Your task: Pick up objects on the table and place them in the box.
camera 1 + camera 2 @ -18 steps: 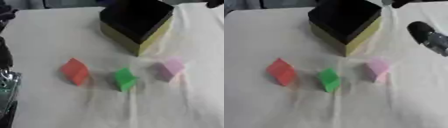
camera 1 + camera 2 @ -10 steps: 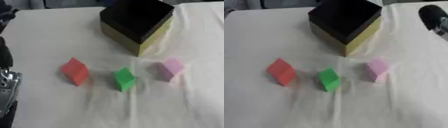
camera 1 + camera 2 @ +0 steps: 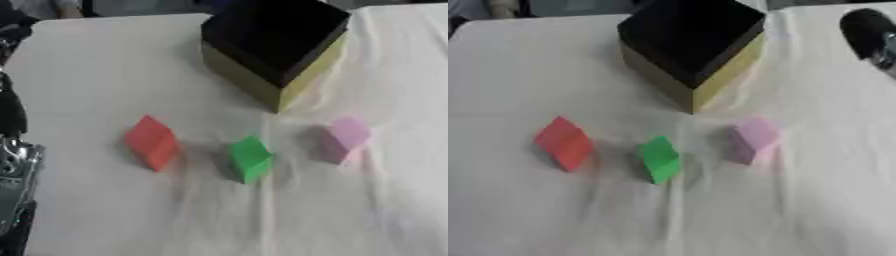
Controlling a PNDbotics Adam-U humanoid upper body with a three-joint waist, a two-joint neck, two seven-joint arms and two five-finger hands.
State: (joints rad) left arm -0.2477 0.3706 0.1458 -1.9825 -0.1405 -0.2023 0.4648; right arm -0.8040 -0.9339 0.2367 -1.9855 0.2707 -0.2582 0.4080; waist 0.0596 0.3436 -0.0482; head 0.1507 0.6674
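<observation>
**Visible parts of the robot's body**

Left arm (image 3: pixel 12 165): seen at the left edge of the left eye view, a black upper segment above a silver metallic section with a shiny, ridged surface. Right arm (image 3: pixel 870 36): seen at the upper right of the right eye view, a rounded black shell, blurred, with a paler grey part at its lower end.

1. A white tablecloth (image 3: pixel 105 75) covers the table and fills nearly the whole frame, from the lower edge up to a pale border near the top.
2. The cloth is creased: soft folds run down the lower middle of the frame, and a long fold runs along the right side.
3. Beyond the cloth's far edge, along the top of the frame, lies a dark strip (image 3: pixel 570 6) with blurred shapes that cannot be made out.
</observation>
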